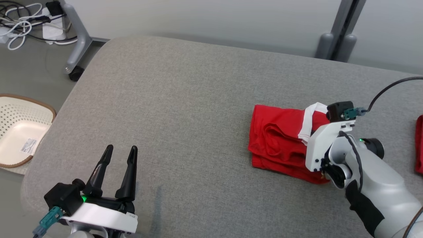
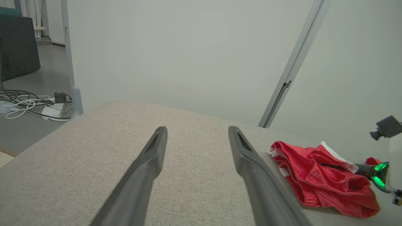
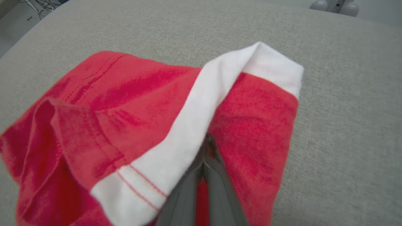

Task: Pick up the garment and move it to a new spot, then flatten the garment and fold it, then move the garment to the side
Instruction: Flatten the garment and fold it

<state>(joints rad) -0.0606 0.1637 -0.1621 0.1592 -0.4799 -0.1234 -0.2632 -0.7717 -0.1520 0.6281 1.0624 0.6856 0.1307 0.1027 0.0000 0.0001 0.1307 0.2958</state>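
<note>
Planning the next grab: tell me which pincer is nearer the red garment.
Right. The right pincer is shut on the red garment; the left pincer stands open, apart, off to its left.

Lab (floor cables [image 1: 19, 19], wheeled stand [image 1: 77, 43]).

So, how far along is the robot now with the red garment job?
Not far, it seems: the red garment lies in a crumpled bundle, not yet flattened or folded, on the grey table. In hand: the right claw is shut on it at the white band; the left claw is open, well apart from it. Left: moving the garment to a new spot, flattening it, folding it, then moving it to the side.
</note>
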